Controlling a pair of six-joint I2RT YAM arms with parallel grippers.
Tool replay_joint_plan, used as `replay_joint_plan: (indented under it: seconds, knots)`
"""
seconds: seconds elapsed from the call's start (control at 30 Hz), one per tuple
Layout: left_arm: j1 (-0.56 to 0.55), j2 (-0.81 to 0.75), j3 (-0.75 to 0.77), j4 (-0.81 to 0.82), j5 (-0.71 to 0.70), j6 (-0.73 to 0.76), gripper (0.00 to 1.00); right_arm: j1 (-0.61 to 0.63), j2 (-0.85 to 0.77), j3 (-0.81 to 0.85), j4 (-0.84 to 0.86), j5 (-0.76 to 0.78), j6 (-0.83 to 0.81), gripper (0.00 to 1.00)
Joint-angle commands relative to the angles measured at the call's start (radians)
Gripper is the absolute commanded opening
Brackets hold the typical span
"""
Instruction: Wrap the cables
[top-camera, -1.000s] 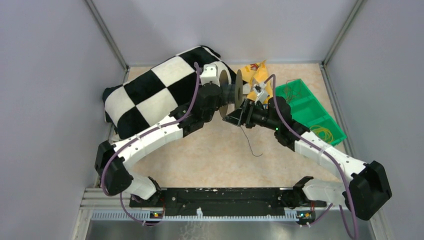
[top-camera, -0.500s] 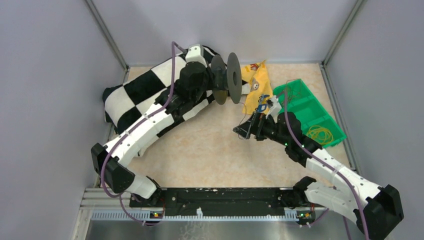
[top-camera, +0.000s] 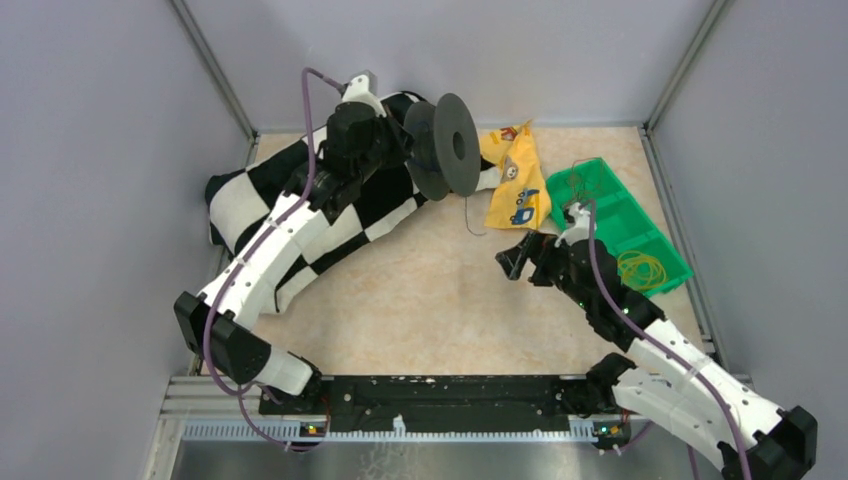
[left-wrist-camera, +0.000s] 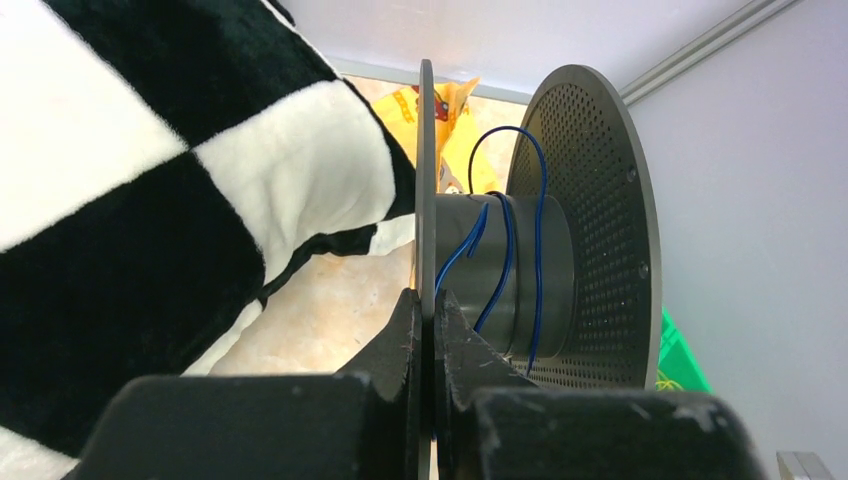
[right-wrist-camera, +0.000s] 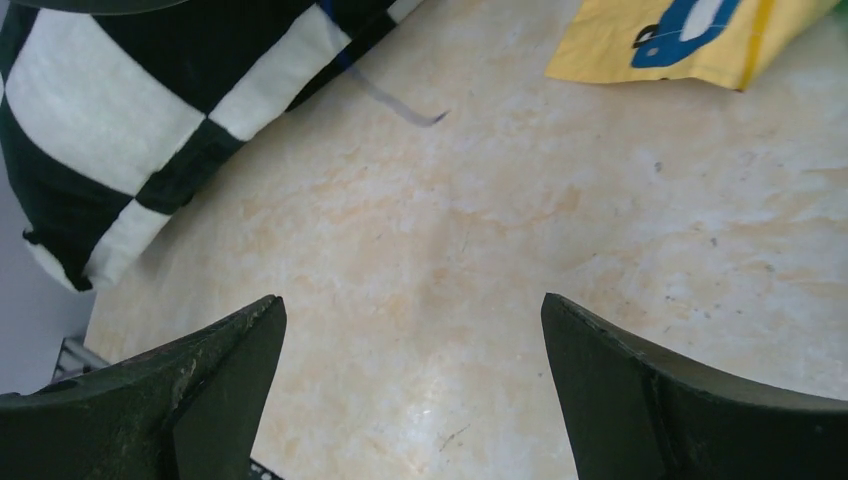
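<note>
My left gripper (left-wrist-camera: 428, 305) is shut on the thin near flange of a dark grey spool (left-wrist-camera: 585, 200), held up in the air over the back of the table. A thin blue cable (left-wrist-camera: 503, 250) loops loosely round the spool's core. In the top view the spool (top-camera: 452, 145) hangs beside the left gripper (top-camera: 412, 150), and the cable's free end (top-camera: 468, 215) dangles below it. My right gripper (top-camera: 512, 262) stands open low over the table, to the right of that end. Its wrist view shows the right gripper (right-wrist-camera: 412, 310) with nothing between its fingers and the cable's end (right-wrist-camera: 395, 100) ahead.
A black-and-white checkered cushion (top-camera: 290, 200) lies at the back left under the left arm. A yellow printed bag (top-camera: 515, 185) lies at the back middle. A green tray (top-camera: 655, 245) at the right holds dark wire strands (top-camera: 578, 185) and yellow loops (top-camera: 640, 268).
The left arm has lifted the spool up and back to the left. The right gripper has opened wider and drawn back to the right and nearer.
</note>
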Motion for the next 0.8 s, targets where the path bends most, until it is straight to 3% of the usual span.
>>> replay_joint_plan:
  seconds: [0.0,0.27,0.47,0.77]
  knots:
    - [0.04,-0.026,0.062,0.108,0.104,-0.054,0.0,0.002,-0.108,-0.096,0.064,0.181,0.081,0.99]
    - [0.059,-0.064,0.006,0.201,0.186,-0.068,0.0,-0.002,-0.103,-0.208,0.314,0.062,0.503,0.99]
    - [0.062,-0.081,-0.007,0.214,0.202,-0.067,0.0,-0.008,0.09,-0.186,0.56,-0.094,0.647,0.92]
    - [0.064,-0.098,-0.031,0.234,0.2,-0.08,0.0,0.0,0.237,-0.231,0.773,-0.076,0.967,0.86]
